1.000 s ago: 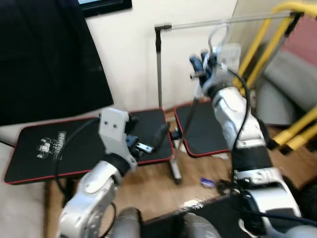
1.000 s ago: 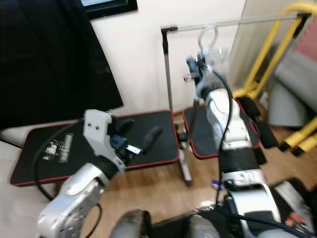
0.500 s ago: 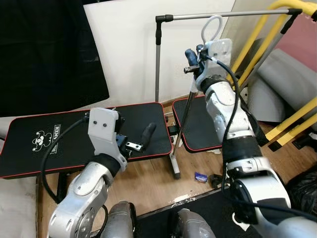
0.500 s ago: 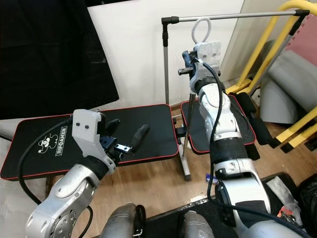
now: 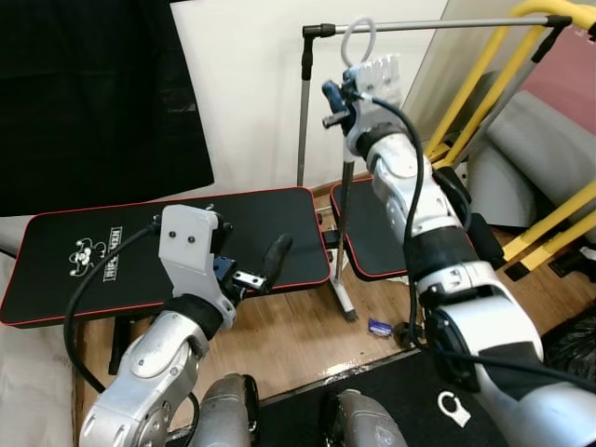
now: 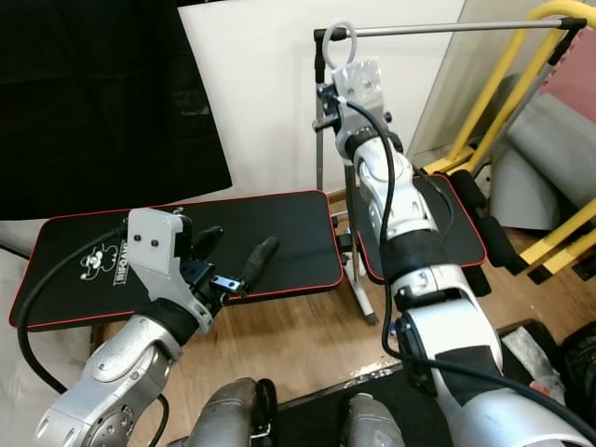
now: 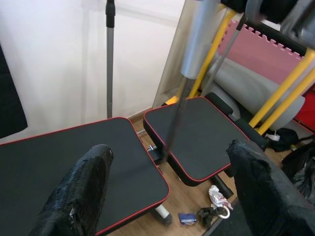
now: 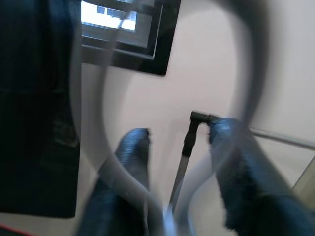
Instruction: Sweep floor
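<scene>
**Broom in hand at upper end; sweeping stroke not yet under way**

Broom handle (image 5: 343,223): one, a thin grey shaft. It stands near upright and drops from one o'clock in the head view to the wooden floor (image 5: 289,345) at centre, between the two pads. A white hanging loop (image 5: 357,35) tops it. The sweeping end cannot be made out clearly.

Right gripper (image 5: 343,110): raised at one o'clock, just below the loop. Its fingers (image 8: 130,162) stand either side of the shaft and appear closed on it.

Left gripper (image 5: 250,247): at seven o'clock over the left pad, fingers spread wide, holding nothing.

Handling, as judged: the shaft looks light and stiff, and smooth enough to twist in a single high grip. A second hold lower on the shaft, by the left gripper, would steady the stroke.

Count:
- black red-edged pads: two, left (image 5: 112,242) and right (image 5: 377,237)
- metal rack (image 5: 419,25): one, at twelve o'clock
- yellow tubing (image 5: 484,84): several lengths at two o'clock
- blue scrap (image 5: 380,327): one, on the floor at five o'clock
</scene>
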Available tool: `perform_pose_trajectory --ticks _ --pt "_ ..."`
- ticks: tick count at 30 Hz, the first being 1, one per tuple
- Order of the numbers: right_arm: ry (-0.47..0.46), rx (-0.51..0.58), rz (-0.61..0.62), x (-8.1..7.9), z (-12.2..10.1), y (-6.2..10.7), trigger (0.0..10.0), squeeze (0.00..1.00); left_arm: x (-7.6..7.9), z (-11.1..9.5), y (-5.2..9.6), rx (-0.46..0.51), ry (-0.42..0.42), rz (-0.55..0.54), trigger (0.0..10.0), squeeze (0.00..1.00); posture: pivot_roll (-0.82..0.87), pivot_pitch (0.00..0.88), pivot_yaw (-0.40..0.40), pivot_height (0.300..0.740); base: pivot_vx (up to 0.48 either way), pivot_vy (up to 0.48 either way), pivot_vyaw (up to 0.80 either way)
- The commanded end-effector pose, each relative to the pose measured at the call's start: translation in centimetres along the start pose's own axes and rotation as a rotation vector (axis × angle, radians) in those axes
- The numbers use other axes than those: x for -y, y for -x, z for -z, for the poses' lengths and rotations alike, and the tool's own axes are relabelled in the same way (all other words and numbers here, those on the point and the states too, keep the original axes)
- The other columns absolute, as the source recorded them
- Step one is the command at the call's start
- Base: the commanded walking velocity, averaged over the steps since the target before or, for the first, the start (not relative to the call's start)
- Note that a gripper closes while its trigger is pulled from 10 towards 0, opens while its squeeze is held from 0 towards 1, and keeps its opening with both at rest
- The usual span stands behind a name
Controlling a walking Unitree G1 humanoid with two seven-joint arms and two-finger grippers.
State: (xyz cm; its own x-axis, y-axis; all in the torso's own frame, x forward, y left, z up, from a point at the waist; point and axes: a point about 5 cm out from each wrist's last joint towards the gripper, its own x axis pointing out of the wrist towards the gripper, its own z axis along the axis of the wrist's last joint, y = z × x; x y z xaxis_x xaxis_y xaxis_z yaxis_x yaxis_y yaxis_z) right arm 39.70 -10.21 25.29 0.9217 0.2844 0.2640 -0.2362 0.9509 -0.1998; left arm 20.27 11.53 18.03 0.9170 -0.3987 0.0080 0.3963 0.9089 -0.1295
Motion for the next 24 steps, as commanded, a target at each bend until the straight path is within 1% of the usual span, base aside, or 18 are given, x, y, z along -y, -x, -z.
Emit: perform_pose_trajectory --ticks 1,8,9,10,11,12,14,16,17,19,20,21,22,23,24 --pt "0.012 -0.011 0.011 0.4 0.3 -0.1 10.0 1.0 0.1 0.1 0.3 -0.015 0.005 -0.006 10.0 0.0 0.16 0.198 -0.087 0.74 0.0 0.0 0.0" --pt "0.009 -0.017 -0.003 0.8 0.3 -0.2 10.0 1.0 0.1 0.0 0.2 -0.019 0.007 -0.007 10.0 0.0 0.16 0.199 -0.086 0.74 0.0 0.0 0.0" --pt "-0.001 -0.02 -0.005 0.9 0.3 -0.1 10.0 1.0 0.1 0.0 0.2 -0.019 0.007 -0.007 10.0 0.0 0.16 0.199 -0.086 0.74 0.0 0.0 0.0" --pt "-0.031 -0.021 -0.016 0.9 0.3 0.0 10.0 1.0 0.1 0.1 0.2 -0.019 0.007 -0.007 10.0 0.0 0.15 0.194 -0.087 0.74 0.0 0.0 0.0" --pt "-0.031 -0.021 -0.016 0.9 0.3 0.0 10.0 1.0 0.1 0.1 0.2 -0.019 0.007 -0.007 10.0 0.0 0.15 0.194 -0.087 0.74 0.0 0.0 0.0" --pt "-0.086 -0.023 -0.061 0.8 0.3 0.5 10.0 1.0 0.1 0.1 0.0 -0.02 0.008 -0.006 10.0 0.0 0.15 0.188 -0.089 0.74 0.0 0.0 0.0" --pt "-0.127 -0.025 -0.107 1.0 0.3 1.4 10.0 1.0 0.0 0.2 -0.2 -0.02 0.009 -0.005 10.0 0.0 0.14 0.184 -0.089 0.74 0.0 0.0 0.0" --pt "-0.145 -0.03 -0.126 1.2 0.5 2.3 10.0 1.0 0.0 0.2 -0.3 -0.02 0.008 -0.005 10.0 0.0 0.14 0.181 -0.089 0.74 0.0 0.0 0.0" --pt "-0.15 -0.032 -0.13 1.4 0.7 2.8 10.0 0.63 0.0 0.2 -0.4 -0.02 0.008 -0.005 10.0 0.0 0.13 0.177 -0.089 0.74 0.0 0.0 0.0" --pt "-0.167 -0.045 -0.146 1.6 1.2 4.6 10.0 0.63 -0.1 0.2 -0.7 -0.018 0.006 -0.005 10.0 0.0 0.13 0.17 -0.089 0.74 0.0 0.0 0.0" --pt "-0.167 -0.045 -0.146 1.6 1.2 4.6 10.0 0.63 -0.1 0.2 -0.7 -0.018 0.006 -0.005 10.0 0.0 0.13 0.17 -0.089 0.74 0.0 0.0 0.0" --pt "-0.243 -0.078 -0.133 1.8 1.9 7.3 10.0 0.0 -0.3 0.3 -1.0 -0.016 0.003 -0.005 10.0 0.0 0.11 0.158 -0.085 0.74 0.0 0.0 0.0" --pt "-0.262 -0.086 -0.128 1.8 2.0 7.9 10.0 0.0 -0.3 0.3 -1.1 -0.015 0.003 -0.005 10.0 0.0 0.11 0.158 -0.085 0.74 0.0 0.0 0.0" --pt "-0.262 -0.086 -0.128 1.8 2.0 7.9 10.0 0.0 -0.3 0.3 -1.1 -0.015 0.003 -0.005 10.0 0.0 0.11 0.158 -0.085 0.74 0.0 0.0 0.0" --pt "-0.297 -0.102 -0.101 1.8 2.3 9.0 10.0 0.0 -0.6 0.4 -1.3 -0.015 0.004 -0.006 10.0 0.0 0.09 0.141 -0.079 0.74 0.0 0.0 0.0"
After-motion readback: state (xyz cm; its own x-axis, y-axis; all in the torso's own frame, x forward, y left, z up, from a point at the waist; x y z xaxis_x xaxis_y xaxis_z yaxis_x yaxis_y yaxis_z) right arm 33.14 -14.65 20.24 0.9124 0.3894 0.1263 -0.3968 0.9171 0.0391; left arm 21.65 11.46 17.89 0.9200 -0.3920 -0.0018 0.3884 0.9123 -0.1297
